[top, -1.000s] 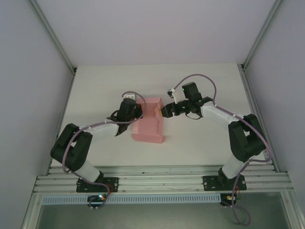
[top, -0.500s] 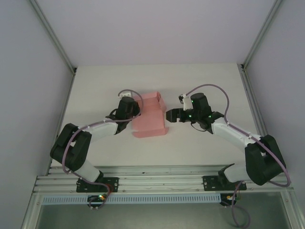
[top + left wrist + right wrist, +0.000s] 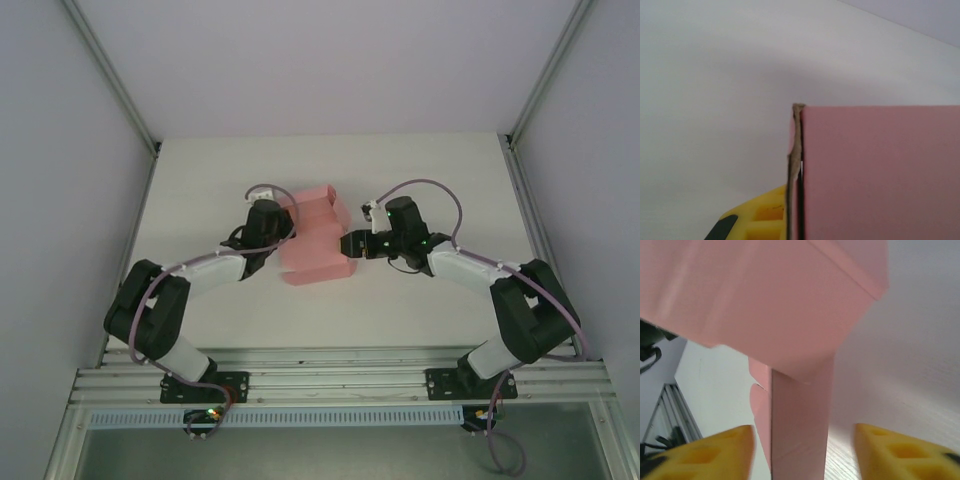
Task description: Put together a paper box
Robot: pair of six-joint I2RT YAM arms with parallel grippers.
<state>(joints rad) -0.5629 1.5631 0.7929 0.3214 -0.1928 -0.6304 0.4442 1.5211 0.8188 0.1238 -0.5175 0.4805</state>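
The paper box [image 3: 315, 258] lies partly folded at the middle of the white table, with pink flaps raised at its far end. My left gripper [image 3: 283, 228] is at the box's left far corner. In the left wrist view a doubled edge of the pink card [image 3: 880, 175] runs up beside a yellow finger [image 3: 755, 220], and the other finger is hidden behind the card; the gripper [image 3: 796, 225] is shut on it. My right gripper [image 3: 347, 245] is at the box's right side, open. Its yellow fingers [image 3: 715, 455] stand wide apart around an upright pink flap [image 3: 797, 430] without touching it.
The table [image 3: 430, 170] is closed in by white walls left, right and behind, with slanted metal posts [image 3: 110, 75] at the corners. An aluminium rail [image 3: 340, 375] carrying both arm bases runs along the near edge.
The right gripper drew back from the box's right side, then came in again around the flap. The box's far flaps have risen and shifted. The left gripper stayed at its corner.
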